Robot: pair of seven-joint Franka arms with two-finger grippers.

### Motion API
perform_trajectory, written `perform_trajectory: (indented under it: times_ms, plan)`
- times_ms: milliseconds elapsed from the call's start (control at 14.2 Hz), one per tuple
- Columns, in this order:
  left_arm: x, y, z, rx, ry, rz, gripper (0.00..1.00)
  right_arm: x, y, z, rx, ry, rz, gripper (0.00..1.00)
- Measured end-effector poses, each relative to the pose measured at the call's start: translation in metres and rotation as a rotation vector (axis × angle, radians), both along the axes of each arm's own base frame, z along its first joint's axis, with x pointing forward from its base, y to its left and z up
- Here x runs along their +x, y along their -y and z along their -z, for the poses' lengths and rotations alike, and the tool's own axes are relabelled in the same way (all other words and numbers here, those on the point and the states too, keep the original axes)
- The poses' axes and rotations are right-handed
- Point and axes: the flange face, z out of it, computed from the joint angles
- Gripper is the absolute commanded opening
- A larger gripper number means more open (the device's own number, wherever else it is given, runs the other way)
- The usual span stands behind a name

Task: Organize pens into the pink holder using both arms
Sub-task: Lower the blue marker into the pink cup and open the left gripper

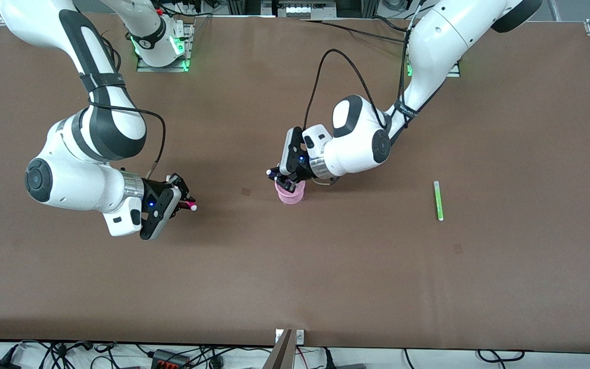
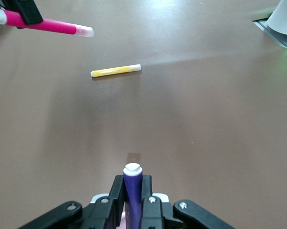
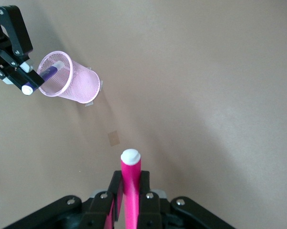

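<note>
Now the pink holder [image 1: 290, 193] stands upright near the middle of the front view, on the brown tabletop [image 1: 325, 287]. My left claw [image 1: 280, 177] hangs right over its rim, clamped on the purple pen [image 1: 273, 174], whose lower end dips into the holder's mouth in the right wrist view [image 3: 47, 74]. My right claw [image 1: 182, 200], in the left half of the front view toward the right arm's end, is up over bare tabletop and grips the magenta pen [image 1: 188, 206], white tip pointing toward the holder. The green pen [image 1: 438, 200] lies flat in the right half of that view, well apart from the holder. The yellow pen [image 2: 116, 71] lies flat in the upper part of the left wrist view.
</note>
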Motion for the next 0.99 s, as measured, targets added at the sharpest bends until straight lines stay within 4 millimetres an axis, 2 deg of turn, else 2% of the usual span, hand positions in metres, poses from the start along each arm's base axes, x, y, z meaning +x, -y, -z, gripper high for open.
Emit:
perform_trajectory:
  times_ms: [283,353,495,565,989]
  plan:
    - [-0.001,-0.003,0.026,0.007,-0.004,0.030,0.04,0.000,-0.001,0.001,0.002,0.005,-0.018,0.00]
    - [-0.002,-0.003,0.030,0.008,-0.005,0.035,0.20,0.000,-0.001,0.002,0.002,0.004,-0.020,0.00]
    - [-0.002,-0.004,0.033,0.008,-0.005,0.036,0.97,0.000,-0.001,0.007,0.002,-0.002,-0.022,0.00]
    - [-0.001,-0.004,0.033,0.008,-0.002,0.037,1.00,0.000,-0.002,0.009,0.002,-0.004,-0.023,0.00]
    - [0.007,-0.013,0.031,0.006,0.011,0.028,1.00,0.000,-0.003,0.010,0.002,-0.005,-0.026,0.00]
